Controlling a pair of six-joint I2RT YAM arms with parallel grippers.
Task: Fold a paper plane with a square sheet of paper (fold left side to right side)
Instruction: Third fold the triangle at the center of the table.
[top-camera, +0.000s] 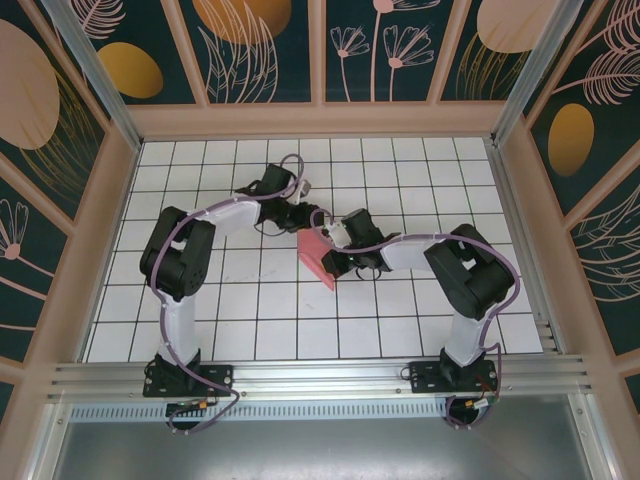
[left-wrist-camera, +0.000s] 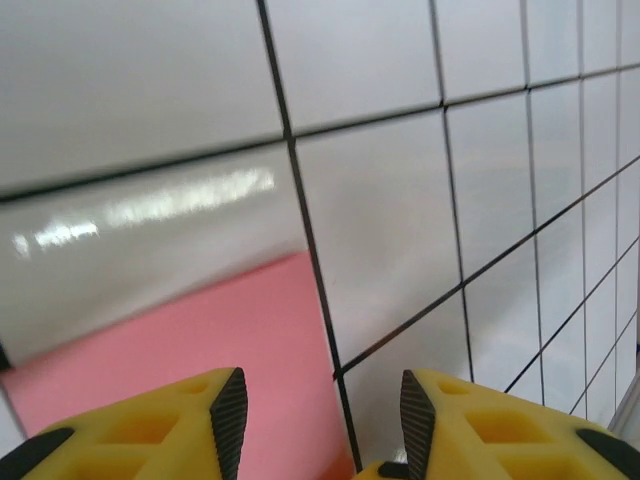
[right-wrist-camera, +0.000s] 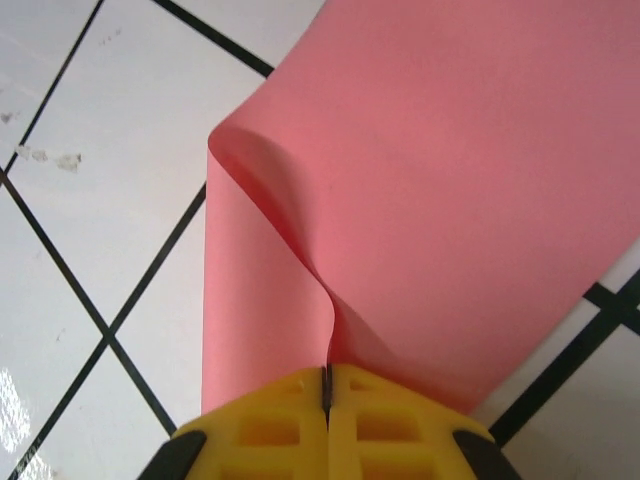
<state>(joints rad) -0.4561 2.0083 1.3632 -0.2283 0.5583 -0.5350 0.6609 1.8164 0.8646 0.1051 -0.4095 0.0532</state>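
a: top view first. where is the square sheet of paper (top-camera: 317, 262)?
b: near the middle of the table (top-camera: 200, 320), a pink strip between the two grippers. the left gripper (top-camera: 297, 222) sits by its far end and the right gripper (top-camera: 335, 262) at its right edge.
a: and the left wrist view?
b: the left gripper (left-wrist-camera: 322, 420) has its jaws apart with nothing between them. the square sheet of paper (left-wrist-camera: 200, 350) lies on the tiles just below them.
a: right wrist view?
b: the right gripper (right-wrist-camera: 326, 385) is closed tight, pinching a raised fold of the square sheet of paper (right-wrist-camera: 450, 180), which curls up off the tiles.
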